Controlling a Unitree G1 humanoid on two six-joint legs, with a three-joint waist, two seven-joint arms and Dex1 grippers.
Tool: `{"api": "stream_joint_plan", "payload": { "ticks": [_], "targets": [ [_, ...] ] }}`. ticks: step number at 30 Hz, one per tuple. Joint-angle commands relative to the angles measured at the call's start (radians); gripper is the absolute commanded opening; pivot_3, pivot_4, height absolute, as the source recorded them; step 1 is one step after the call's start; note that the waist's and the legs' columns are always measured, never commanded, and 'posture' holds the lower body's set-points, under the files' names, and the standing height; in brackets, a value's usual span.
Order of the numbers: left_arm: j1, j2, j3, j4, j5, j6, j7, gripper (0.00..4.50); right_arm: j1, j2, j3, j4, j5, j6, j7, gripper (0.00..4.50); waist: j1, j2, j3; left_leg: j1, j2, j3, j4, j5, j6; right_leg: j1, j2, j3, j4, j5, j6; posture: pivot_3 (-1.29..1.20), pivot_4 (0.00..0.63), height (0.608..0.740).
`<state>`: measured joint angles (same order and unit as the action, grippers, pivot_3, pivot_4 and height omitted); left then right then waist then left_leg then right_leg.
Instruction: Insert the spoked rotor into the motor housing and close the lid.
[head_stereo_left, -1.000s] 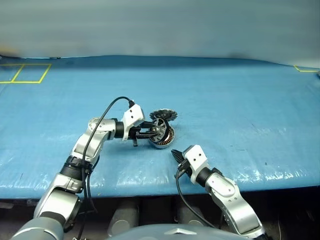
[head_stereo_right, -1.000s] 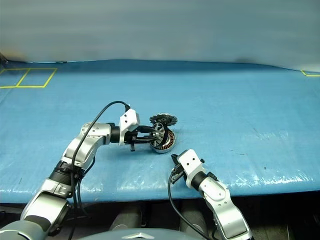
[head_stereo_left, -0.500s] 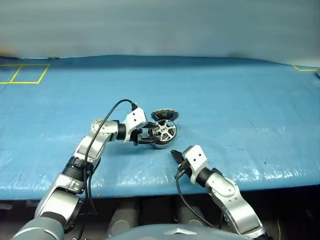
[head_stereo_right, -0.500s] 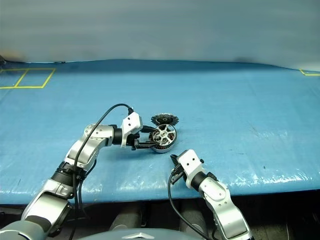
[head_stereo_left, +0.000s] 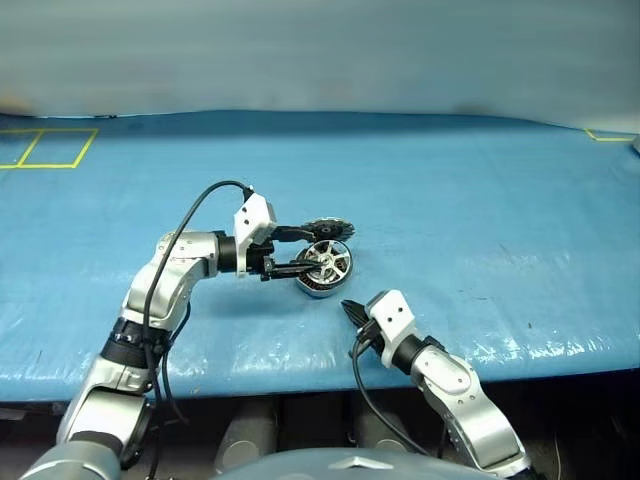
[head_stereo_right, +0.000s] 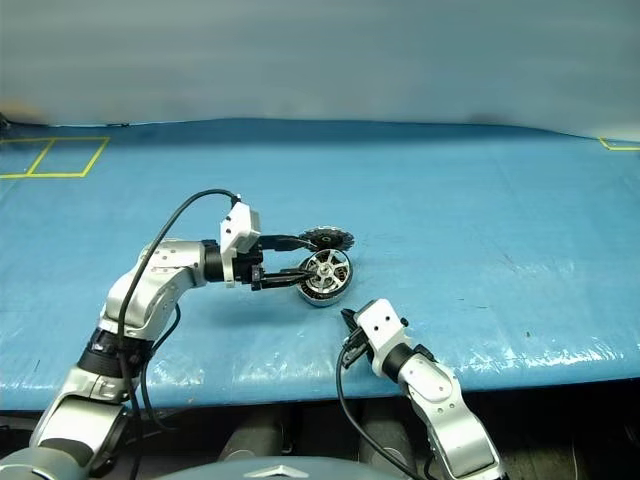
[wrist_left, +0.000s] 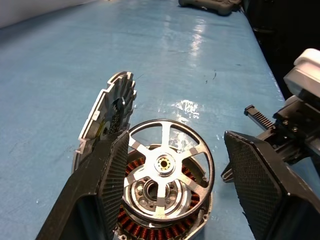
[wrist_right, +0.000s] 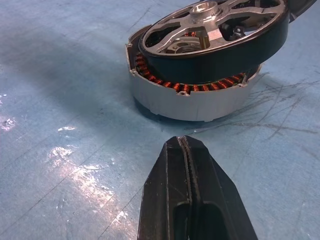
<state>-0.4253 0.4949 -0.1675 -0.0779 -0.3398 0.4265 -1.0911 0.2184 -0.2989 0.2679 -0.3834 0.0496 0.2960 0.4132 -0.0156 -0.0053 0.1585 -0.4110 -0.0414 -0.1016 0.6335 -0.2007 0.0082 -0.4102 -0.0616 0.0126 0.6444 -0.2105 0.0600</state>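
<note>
Rotor (wrist_left: 165, 172) sits tilted in the housing (wrist_right: 192, 102) on the blue surface (head_stereo_left: 480, 210), lid (head_stereo_left: 327, 229) just behind. Left tool (head_stereo_left: 311, 250) spread wide around them, empty; right tool (wrist_right: 192, 200) pinched closed nearby. No readable writing.

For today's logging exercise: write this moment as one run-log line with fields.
left gripper: open, straddling rotor | right gripper: shut, idle near housing | spoked rotor: sitting tilted in motor housing | lid: off, beside housing

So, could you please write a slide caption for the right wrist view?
Shut right gripper facing the motor housing, with the spoked rotor resting tilted on its copper windings.
</note>
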Motion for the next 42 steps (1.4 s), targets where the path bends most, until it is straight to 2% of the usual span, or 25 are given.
{"api": "stream_joint_plan", "payload": {
  "ticks": [1,5,13,16,20,26,35,40,42],
  "targets": [
    [0.003,0.02,-0.012,-0.02,0.043,-0.029,0.029,3.21,-0.015,-0.004,-0.017,-0.036,0.015,-0.009,0.009,0.0,0.001,0.0,0.0,0.0,0.0,0.0,0.0,0.0,0.0,0.0,0.0,0.0,0.0,0.0,0.0,0.0,0.15,0.74],
    [-0.03,-0.018,-0.071,0.057,0.144,-0.088,0.105,3.21,-0.031,-0.01,-0.01,-0.023,0.011,-0.005,0.016,0.0,0.006,0.0,0.0,0.0,0.0,0.0,0.0,0.0,0.0,0.001,0.0,0.0,0.0,0.0,0.0,0.0,0.15,0.74],
    [-0.09,-0.086,-0.15,0.111,0.197,-0.045,0.132,3.21,-0.024,-0.005,0.014,-0.019,-0.008,-0.006,0.005,0.0,0.004,0.0,0.0,0.0,0.0,0.0,-0.001,0.0,0.0,0.0,0.0,0.0,0.0,0.0,0.0,0.0,0.15,0.74],
    [-0.103,-0.083,-0.162,0.107,0.178,0.002,0.101,3.21,-0.012,-0.004,0.017,-0.019,-0.015,-0.008,-0.004,0.0,0.001,0.0,0.0,0.0,0.0,0.0,-0.001,0.0,0.0,0.0,0.001,0.0,0.0,0.0,0.0,0.0,0.15,0.74],
    [-0.136,-0.071,-0.211,0.169,0.282,0.012,0.155,3.21,0.008,0.0,0.009,-0.026,-0.017,-0.009,-0.021,0.0,0.002,0.0,0.0,0.0,0.0,0.0,-0.001,0.0,0.0,0.0,0.001,0.0,0.0,0.0,0.0,0.0,0.15,0.74],
    [-0.151,-0.095,-0.219,0.152,0.265,0.051,0.135,3.21,0.016,0.004,0.012,-0.026,-0.021,-0.015,-0.036,0.0,0.002,0.0,0.0,0.001,0.0,0.0,0.0,0.0,0.0,0.001,0.0,0.0,0.0,0.0,0.0,0.0,0.15,0.74],
    [-0.158,-0.107,-0.271,0.162,0.319,0.023,0.125,3.21,0.008,0.005,0.014,-0.014,-0.026,-0.021,-0.042,0.0,0.004,-0.001,0.0,0.001,0.0,0.0,0.0,0.0,0.0,0.001,0.0,0.0,0.0,0.0,0.001,0.0,0.15,0.74],
    [-0.141,-0.082,-0.282,0.172,0.354,-0.01,0.122,2.1,0.007,0.007,0.015,-0.008,-0.03,-0.024,-0.044,0.0,0.005,0.0,-0.002,0.002,0.0,0.0,0.0,0.0,0.0,0.002,0.0,0.0,0.0,0.0,0.0,0.0,0.15,0.74],
    [-0.137,-0.079,-0.28,0.175,0.361,-0.018,0.123,2.1,0.006,0.009,0.017,-0.004,-0.033,-0.026,-0.045,0.0,0.005,0.0,-0.002,0.004,0.0,0.0,0.0,0.0,0.0,0.005,0.0,0.0,0.0,0.0,0.0,0.0,0.15,0.74]
  ]
}}
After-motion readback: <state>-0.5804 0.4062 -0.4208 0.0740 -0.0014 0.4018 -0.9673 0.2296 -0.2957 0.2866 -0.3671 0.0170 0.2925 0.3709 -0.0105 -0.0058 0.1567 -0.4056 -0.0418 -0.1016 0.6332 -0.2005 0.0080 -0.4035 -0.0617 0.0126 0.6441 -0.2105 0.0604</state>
